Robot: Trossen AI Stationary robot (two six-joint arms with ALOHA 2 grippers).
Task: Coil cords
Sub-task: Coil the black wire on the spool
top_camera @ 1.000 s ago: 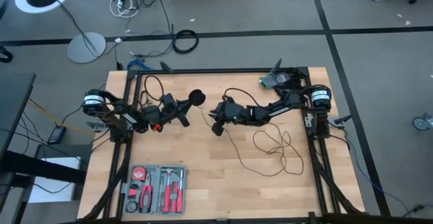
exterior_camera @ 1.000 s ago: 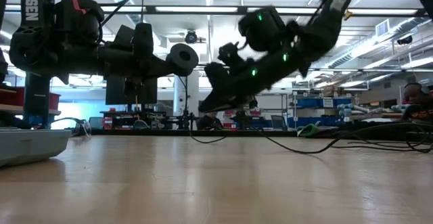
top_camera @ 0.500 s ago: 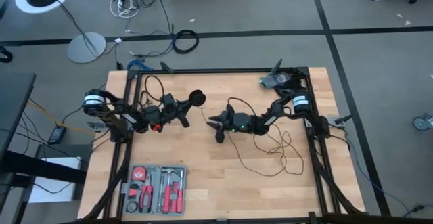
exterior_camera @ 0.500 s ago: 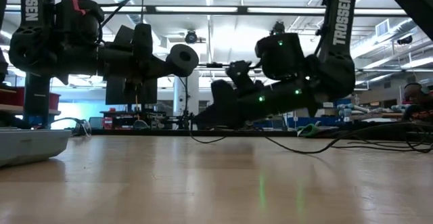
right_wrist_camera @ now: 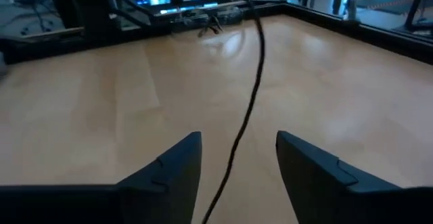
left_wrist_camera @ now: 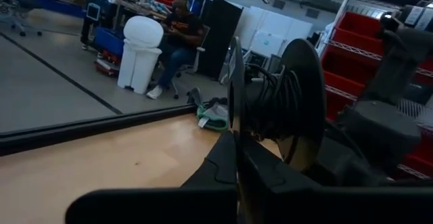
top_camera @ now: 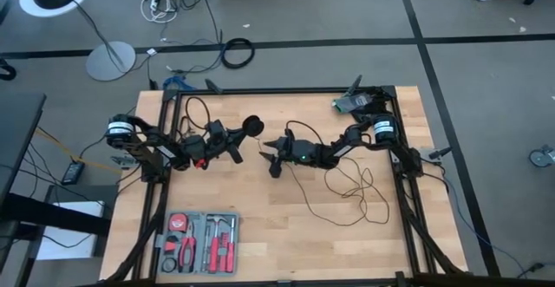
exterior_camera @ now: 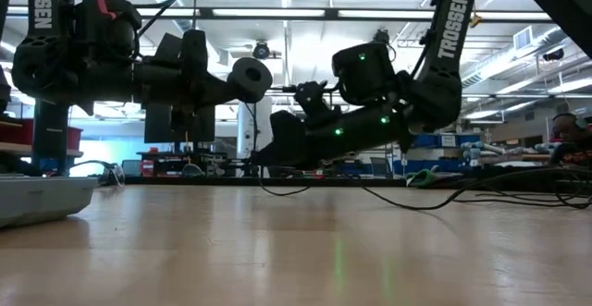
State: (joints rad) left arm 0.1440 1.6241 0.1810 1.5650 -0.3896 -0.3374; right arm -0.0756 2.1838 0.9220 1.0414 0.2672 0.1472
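Cord (top_camera: 351, 185): partly loose loops on the tabletop (top_camera: 260, 235) behind the right hand; one strand runs between its fingers.
Spool (top_camera: 252, 126): clamped in the closed left hand (top_camera: 234, 140), many turns wound.
Right hand (top_camera: 270, 158): open, ungripped.
Progress: well along; some winding remains.

Smooth pale wood table (top_camera: 260, 209); thin matt black wire (right_wrist_camera: 247, 109).
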